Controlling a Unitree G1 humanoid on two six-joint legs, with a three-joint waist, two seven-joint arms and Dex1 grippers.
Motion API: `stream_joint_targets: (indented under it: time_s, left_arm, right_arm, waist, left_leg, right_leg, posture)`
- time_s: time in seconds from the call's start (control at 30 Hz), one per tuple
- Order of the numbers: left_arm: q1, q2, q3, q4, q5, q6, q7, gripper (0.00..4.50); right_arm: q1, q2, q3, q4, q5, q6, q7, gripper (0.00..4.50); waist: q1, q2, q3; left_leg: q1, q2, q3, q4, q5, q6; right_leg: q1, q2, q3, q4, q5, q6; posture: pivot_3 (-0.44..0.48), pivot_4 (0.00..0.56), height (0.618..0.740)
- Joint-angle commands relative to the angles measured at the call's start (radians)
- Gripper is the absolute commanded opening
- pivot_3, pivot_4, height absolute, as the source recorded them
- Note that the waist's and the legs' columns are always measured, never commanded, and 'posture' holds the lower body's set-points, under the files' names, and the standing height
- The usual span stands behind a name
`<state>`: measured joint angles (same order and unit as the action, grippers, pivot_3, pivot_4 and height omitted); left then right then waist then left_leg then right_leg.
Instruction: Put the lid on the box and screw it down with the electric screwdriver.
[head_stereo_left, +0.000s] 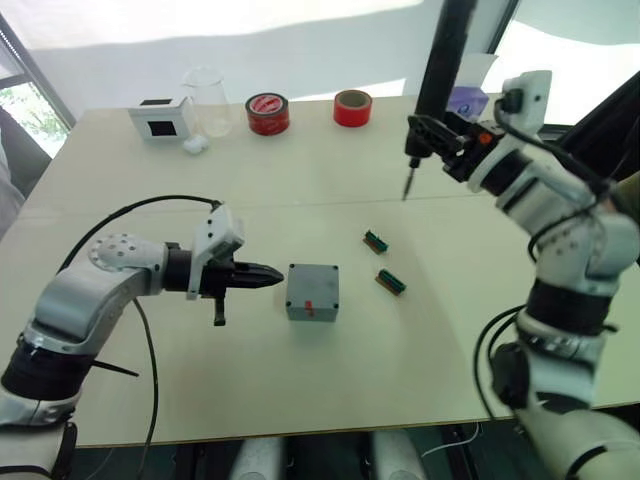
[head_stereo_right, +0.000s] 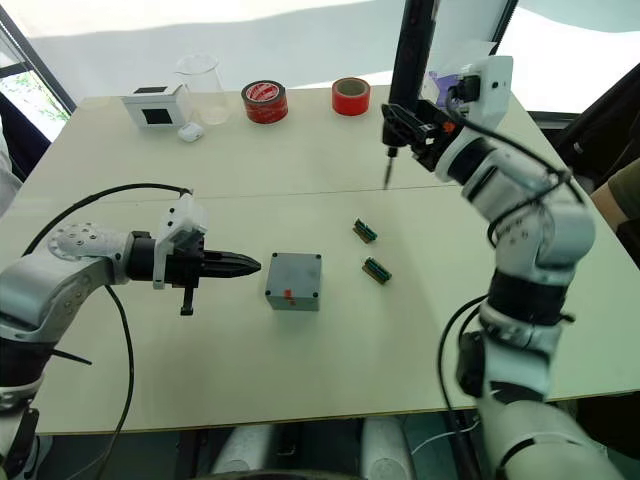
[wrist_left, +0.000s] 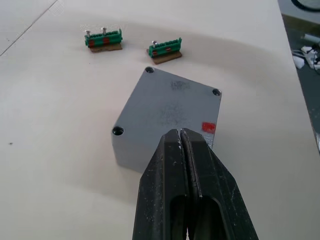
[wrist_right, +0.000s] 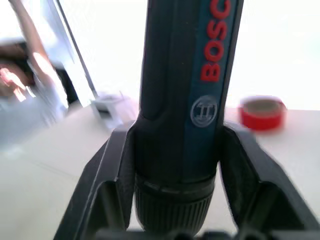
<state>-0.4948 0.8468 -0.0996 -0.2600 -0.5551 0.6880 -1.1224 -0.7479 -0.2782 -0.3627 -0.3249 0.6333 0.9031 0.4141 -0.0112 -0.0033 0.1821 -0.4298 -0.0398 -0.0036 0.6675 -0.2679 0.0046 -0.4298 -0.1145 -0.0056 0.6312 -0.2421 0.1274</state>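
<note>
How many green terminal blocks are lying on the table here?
2. One green terminal block lies beyond the box toward the robot's right; the second terminal block lies nearer the robot, just right of the box. Neither touches it.

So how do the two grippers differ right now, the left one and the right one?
The left gripper is shut on nothing, its fingers pressed together; the right gripper is clamped on the electric screwdriver. The left gripper lies level, low over the table, pointing at the box; the right gripper is raised well above the table, holding the screwdriver upright, bit down. Both have two black fingers.
</note>
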Motion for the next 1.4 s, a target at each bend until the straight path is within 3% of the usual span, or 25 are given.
stream_joint_targets:
  time_s: [0.03, 0.27, 0.53, 0.7, 1.4]
  left_arm:
    - [-0.048, -0.022, -0.022, 0.043, 0.036, -0.037, -0.018, 0.00]
    - [-0.102, -0.110, -0.095, 0.108, 0.108, -0.095, -0.015, 0.00]
    - [-0.094, -0.176, -0.156, 0.133, 0.194, -0.152, 0.002, 0.00]
    - [-0.064, -0.170, -0.200, 0.157, 0.277, -0.177, 0.022, 0.00]
    - [-0.039, -0.158, -0.190, 0.086, 0.252, -0.122, -0.008, 0.00]
  right_arm:
    - [0.073, 0.057, 0.053, -0.177, 0.048, -0.086, -0.023, 1.79]
    - [0.233, 0.083, 0.240, -0.198, -0.040, -0.211, -0.006, 1.79]
    - [0.275, 0.078, 0.316, -0.192, -0.066, -0.270, -0.004, 1.79]
    - [0.299, 0.078, 0.343, -0.184, -0.076, -0.290, -0.003, 1.79]
    - [0.404, 0.057, 0.422, -0.077, -0.202, -0.459, 0.020, 1.79]
  waist:
    - [0.000, 0.000, 0.000]
    - [-0.003, 0.000, -0.001]
    - [-0.005, 0.000, 0.000]
    - [-0.003, 0.000, -0.001]
    - [-0.001, 0.000, -0.001]
  left_leg:
    - [0.002, 0.000, -0.001, 0.000, 0.000, 0.001]
    - [0.004, 0.000, -0.001, 0.000, -0.003, 0.005]
    - [0.004, 0.000, 0.000, 0.000, -0.002, 0.005]
    - [0.004, 0.000, 0.000, 0.000, -0.002, 0.005]
    - [0.007, 0.000, -0.001, 0.001, -0.003, 0.005]
  right_leg:
    - [0.002, 0.000, 0.000, 0.000, 0.000, 0.000]
    - [0.003, 0.001, 0.000, 0.001, 0.000, 0.000]
    - [0.003, 0.001, 0.000, 0.001, 0.000, 0.000]
    - [0.003, 0.001, 0.000, 0.001, 0.000, 0.000]
    - [0.005, 0.001, 0.000, 0.001, 0.000, 0.000]
  posture:
    - [0.000, 0.150, 0.740]
    - [0.000, 0.150, 0.740]
    - [0.000, 0.150, 0.740]
    - [0.000, 0.150, 0.740]
    - [0.000, 0.150, 0.740]
